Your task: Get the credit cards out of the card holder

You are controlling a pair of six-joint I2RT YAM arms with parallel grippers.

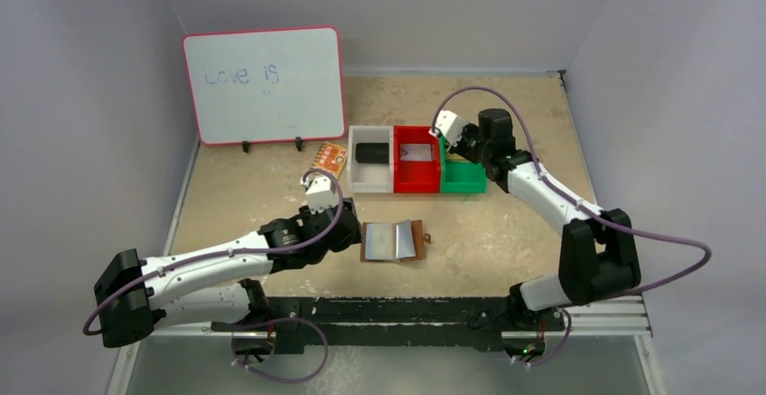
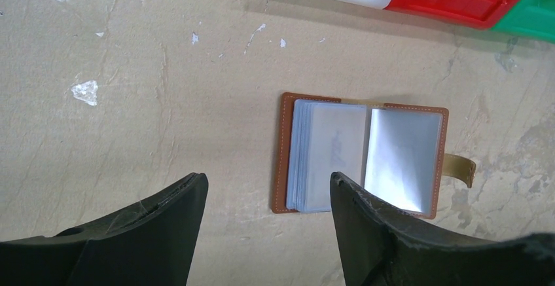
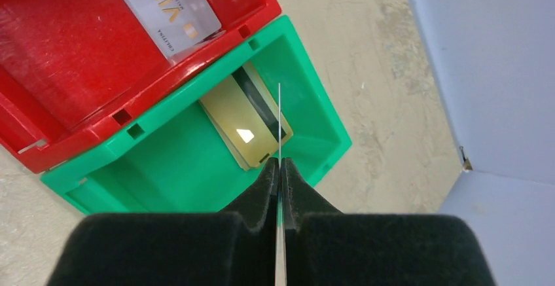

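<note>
Brown leather holder [image 1: 393, 241] lies open on the beige desk [image 1: 506, 232], near the front edge between the two arms. Its pale pocket panels face up and its tab points right.

Only the overhead view shows the whole layout. A whiteboard [image 1: 265, 85] stands at the back left, with an orange patterned notebook [image 1: 331, 156] on the desk just in front of it. Behind the holder, three bins sit touching in a row: white bin [image 1: 370, 181], red bin [image 1: 416, 183], green bin [image 1: 465, 183]. A black item [image 1: 368, 152] lies in the white bin.

The left wrist view gives the close look at the holder: a stack of clear sleeves on its left half and a shiny panel on its right half. The left pincer [image 2: 268, 188] stands wide open with nothing between its fingers [image 2: 393, 233]. One finger overlaps the holder's near edge in this view; contact cannot be told.

The right wrist view shows what the overhead view leaves too small to read. A silver VIP card [image 3: 163, 8] lies in the red bin, and a gold card [image 3: 245, 125] lies flat in the green bin. The right pincer [image 3: 280, 168] is closed tight on a thin card [image 3: 279, 112], seen edge-on as a pale upright line above the green bin, over the gold card
</note>
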